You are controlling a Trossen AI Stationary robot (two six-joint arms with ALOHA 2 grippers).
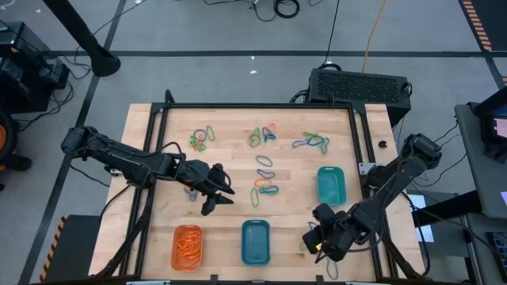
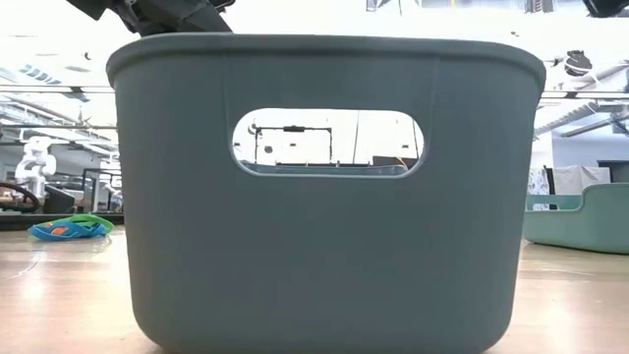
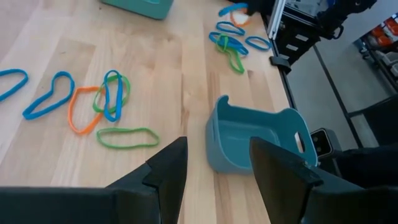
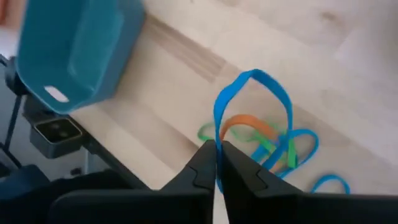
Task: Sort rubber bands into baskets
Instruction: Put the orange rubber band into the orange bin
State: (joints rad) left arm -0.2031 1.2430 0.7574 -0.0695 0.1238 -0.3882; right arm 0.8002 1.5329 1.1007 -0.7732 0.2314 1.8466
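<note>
Rubber bands: a snagged lift at the tabletop's near right corner

Right tool (image 4: 217, 163), fingers pressed together, pinches a blue band (image 4: 252, 102) tangled with orange and green ones near the blue basket (image 4: 74, 53); lifting could drag the knot along into the wrong basket, or the loop could slip free. Left tool (image 3: 214, 168) hangs spread above loose bands (image 3: 102, 102).

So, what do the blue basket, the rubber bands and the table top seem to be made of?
Blue basket: probably moulded plastic, matte, with smooth rounded walls and a cut-out handle. Rubber bands: likely rubber, thin limp loops lying bent. Table top: wood, pale planks with visible grain, slight sheen.
</note>
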